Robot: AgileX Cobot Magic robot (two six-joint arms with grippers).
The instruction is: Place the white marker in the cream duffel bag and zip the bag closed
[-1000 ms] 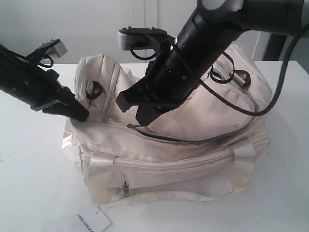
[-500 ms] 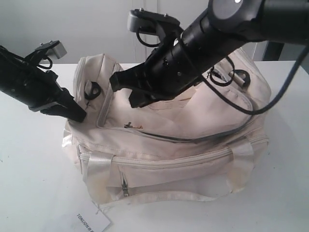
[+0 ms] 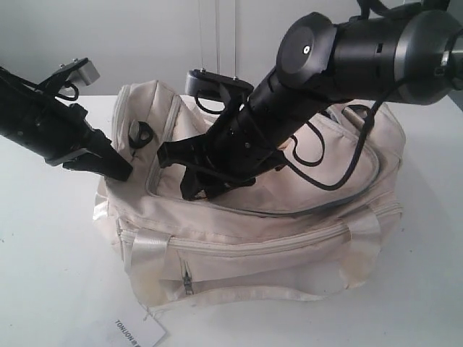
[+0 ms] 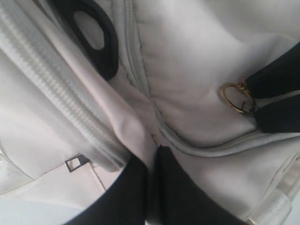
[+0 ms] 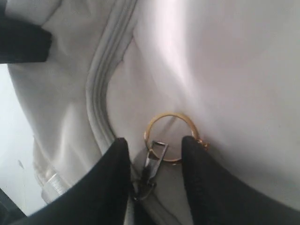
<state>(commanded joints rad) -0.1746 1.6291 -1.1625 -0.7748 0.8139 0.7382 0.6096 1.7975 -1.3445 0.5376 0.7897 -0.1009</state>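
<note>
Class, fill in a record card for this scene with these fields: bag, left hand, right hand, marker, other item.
Bag: cream duffel bag, on white table
Left hand: shut, pinching fabric at the bag's end
Right hand: open, one finger on either side of the zip pull
White marker: not visible in any view
Other item: paper tag, in front of the bag

A white desk (image 3: pixel 43 275) carries everything. The cream duffel bag (image 3: pixel 289 253) stands on its middle part, with one long side facing the camera. A white paper tag (image 3: pixel 137 331) with dark print lies flat just beside the bag's front left corner.
</note>
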